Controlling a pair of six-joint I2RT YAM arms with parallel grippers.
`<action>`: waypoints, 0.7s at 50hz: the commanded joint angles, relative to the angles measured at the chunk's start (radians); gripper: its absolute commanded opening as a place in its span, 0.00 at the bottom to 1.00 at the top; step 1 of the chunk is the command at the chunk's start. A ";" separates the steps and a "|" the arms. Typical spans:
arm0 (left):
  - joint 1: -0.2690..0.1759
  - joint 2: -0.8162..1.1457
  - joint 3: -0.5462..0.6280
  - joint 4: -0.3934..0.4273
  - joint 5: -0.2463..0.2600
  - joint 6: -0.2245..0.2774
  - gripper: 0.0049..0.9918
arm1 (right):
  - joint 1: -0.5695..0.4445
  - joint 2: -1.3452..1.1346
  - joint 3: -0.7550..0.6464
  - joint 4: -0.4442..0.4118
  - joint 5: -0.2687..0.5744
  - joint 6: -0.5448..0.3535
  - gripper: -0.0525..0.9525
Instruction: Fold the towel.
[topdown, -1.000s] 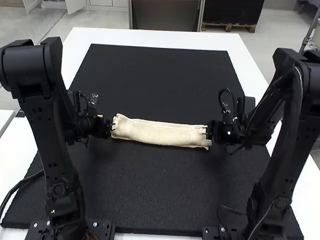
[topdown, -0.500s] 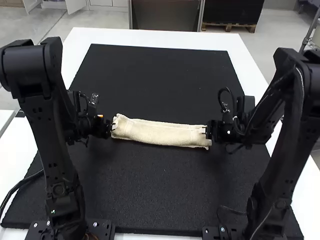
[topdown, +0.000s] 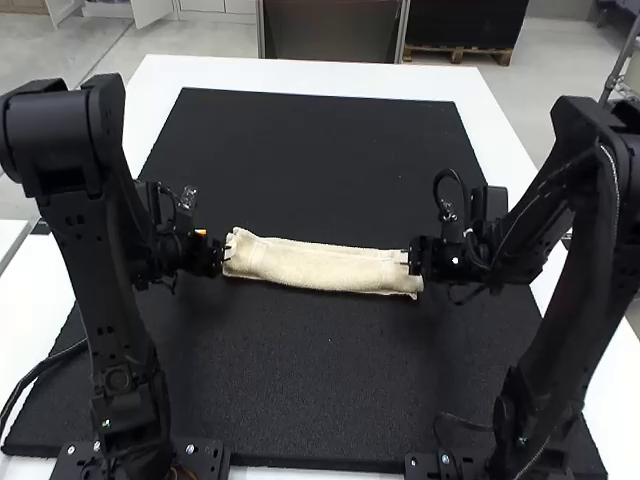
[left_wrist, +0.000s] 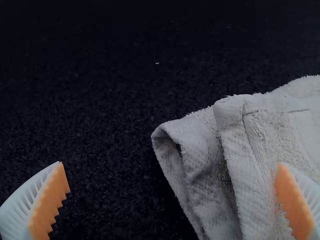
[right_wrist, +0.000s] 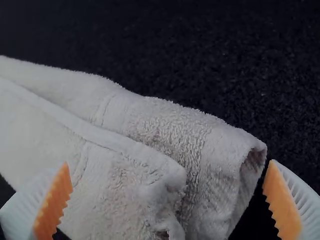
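My left arm (topdown: 115, 300) stands up from its base, leaning a little outward, with the elbow raised high. My right arm (topdown: 555, 340) rises in similar manner, and it leans outward to the other side. Both my wrists are bent inward, so that my left gripper (topdown: 226, 253) and my right gripper (topdown: 408, 262) face each other, well apart. On each gripper, my two white ribbed fingers are spread wide, and their orange pads (left_wrist: 52, 200) are turned toward one another.
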 joint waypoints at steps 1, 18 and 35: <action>0.011 -0.021 -0.020 0.008 0.025 0.010 0.97 | 0.008 -0.015 -0.004 0.004 -0.019 0.010 0.87; 0.061 -0.030 -0.017 0.018 0.045 0.007 0.97 | 0.008 0.015 -0.001 0.000 -0.023 0.015 0.74; 0.092 -0.033 -0.015 0.016 0.061 0.007 0.97 | 0.008 0.046 -0.002 0.001 -0.016 0.006 0.79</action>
